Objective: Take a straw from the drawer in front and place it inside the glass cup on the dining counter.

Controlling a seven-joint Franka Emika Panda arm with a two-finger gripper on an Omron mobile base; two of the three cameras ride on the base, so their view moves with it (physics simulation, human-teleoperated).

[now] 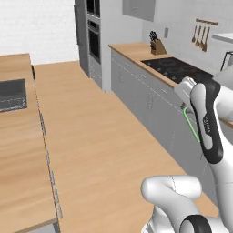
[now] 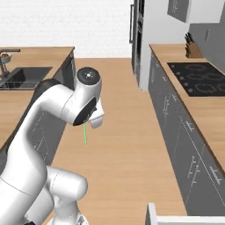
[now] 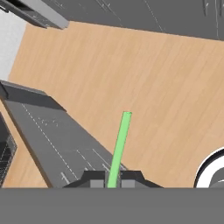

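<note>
Left of the claw (image 3: 113,181): dining worktop (image 1: 18,150), light wood top with a dark sink (image 2: 22,77) let into it. Glass cup not made out on it from here, so the target spot is still to be found.

Centre: the claw is pressed together on the straw (image 3: 119,148), pinching its upper end between the two dark fingertips (image 3: 96,180). In the hand view the straw runs straight out along the claw's axis, free end well beyond the tips, with wood floor (image 3: 144,78) behind it. In the right base view it hangs below the wrist as a thin green line, long axis near vertical, free end down, well clear of the floor. In the left base view it reads as a green line tilted along the forearm.

Right of the claw: wall run of grey cabinets (image 1: 150,98), hob (image 2: 197,77), knife block (image 1: 158,46).

Step in hand, my read: carry to the dining worktop.
- Keep the pinch firm. The stick is thin and could pivot or slip.
- Swing left with the free end kept above worktop height, so it can't snag the edge.
- Locate the cup before lowering.
- Hold the straw near vertical, centre its tip over the mouth, lower, then release.
</note>
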